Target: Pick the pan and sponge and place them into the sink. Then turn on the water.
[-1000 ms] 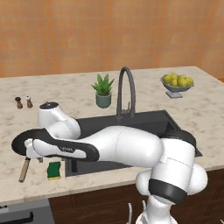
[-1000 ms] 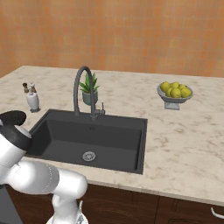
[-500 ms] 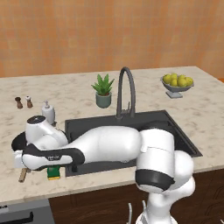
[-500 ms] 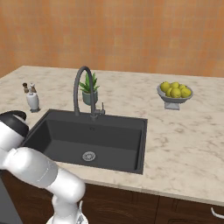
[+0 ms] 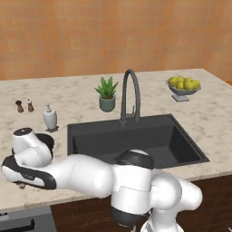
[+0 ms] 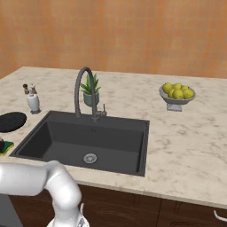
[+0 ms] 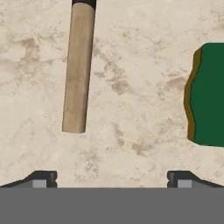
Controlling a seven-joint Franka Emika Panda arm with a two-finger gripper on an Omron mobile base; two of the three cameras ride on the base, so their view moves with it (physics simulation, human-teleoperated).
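The pan's long wooden handle lies on the beige counter in the hand view, ending just ahead of my left fingertip. Right of it lies the green and yellow sponge, also seen as the sponge at the right base view's left edge. The black pan rests left of the sink; in the left base view my arm covers most of the pan. My gripper hovers low over the counter, open and holding nothing, its fingertips set wide apart. No water runs from the faucet.
A white soap dispenser and small shakers stand behind the pan. A potted plant sits by the faucet, and a bowl of lemons at the far right. The counter's front edge is close beneath my hand.
My arm has swung further left and toward the counter's front edge, bringing the hand down near the pan's handle. In the left base view the arm now hides the sponge.
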